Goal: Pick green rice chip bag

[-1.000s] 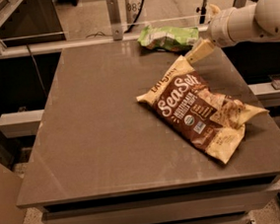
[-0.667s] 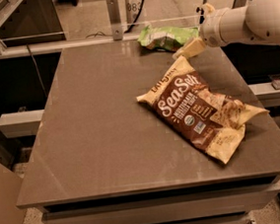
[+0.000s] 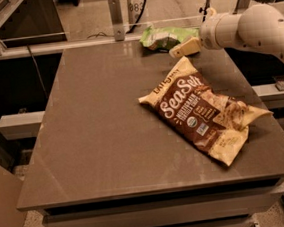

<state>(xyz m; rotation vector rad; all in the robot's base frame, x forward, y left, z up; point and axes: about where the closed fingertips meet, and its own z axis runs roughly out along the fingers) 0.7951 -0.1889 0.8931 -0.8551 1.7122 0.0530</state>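
The green rice chip bag (image 3: 164, 37) is a small crinkled light-green bag with white patches. It lies at the far edge of the grey table (image 3: 102, 119), right of centre. My gripper (image 3: 183, 48) comes in from the right on a white arm (image 3: 254, 27). Its cream-coloured fingers sit just at the bag's front right side, low over the table.
A larger brown-and-cream "Sea Salt" chip bag (image 3: 205, 114) lies on the table's right half, nearer the front. A metal rail with posts (image 3: 116, 17) runs behind the table's far edge. A ledge (image 3: 17, 125) runs along the left side.
The arm and gripper have shifted left and slightly farther, bringing the fingers closer to the green bag. Both bags have stayed where they were.
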